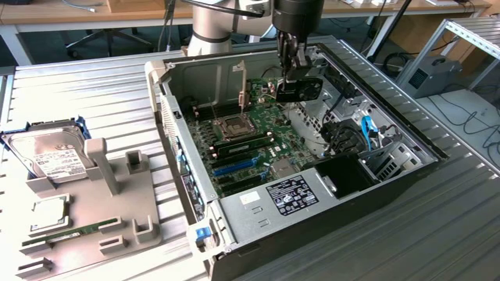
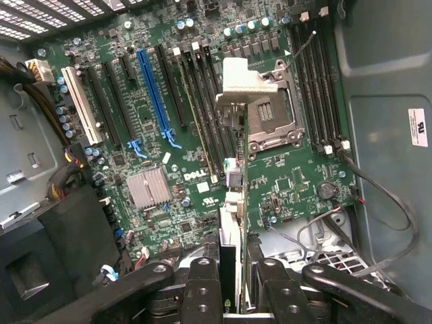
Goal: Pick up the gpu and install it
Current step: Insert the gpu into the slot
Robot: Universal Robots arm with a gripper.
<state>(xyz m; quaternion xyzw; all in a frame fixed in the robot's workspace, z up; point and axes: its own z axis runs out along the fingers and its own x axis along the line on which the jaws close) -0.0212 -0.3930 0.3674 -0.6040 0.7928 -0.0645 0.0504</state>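
Wrist view: gripper (image 2: 233, 280) clasped thin flat black gpu (image 2: 233, 202) edge-on over green motherboard (image 2: 290, 182). Exterior view's left: silver labelled hard drive (image 1: 55, 155) sat on grey tray (image 1: 117, 234).

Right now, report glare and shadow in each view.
Exterior view: glare washes out the table beside the tray; the case's black duct lies in shadow. Wrist view: the motherboard is evenly lit, the duct dark, the gpu's bracket bright.

Bright rm light; glare on table (image 1: 93, 99); shadows in case (image 1: 328, 234).
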